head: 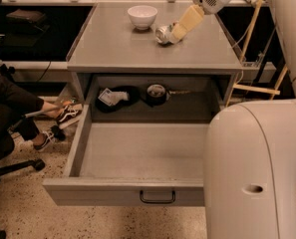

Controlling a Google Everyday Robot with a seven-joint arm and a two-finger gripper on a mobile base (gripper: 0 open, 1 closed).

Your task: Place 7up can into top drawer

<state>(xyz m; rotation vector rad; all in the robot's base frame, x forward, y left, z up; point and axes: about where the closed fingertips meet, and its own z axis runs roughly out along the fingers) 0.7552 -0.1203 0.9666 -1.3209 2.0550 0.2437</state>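
Note:
The 7up can lies on its side on the grey cabinet top, right of the middle. My gripper comes down from the upper right, and its tan tip is at the can's right end, covering part of it. The top drawer is pulled wide open below. Its front panel carries a small black bar handle. The drawer's front floor is bare.
A white ceramic bowl stands on the cabinet top, left of the can. A black pouch with a white label and a round black object lie at the drawer's back. My large white arm link blocks the front right. A seated person is at the left.

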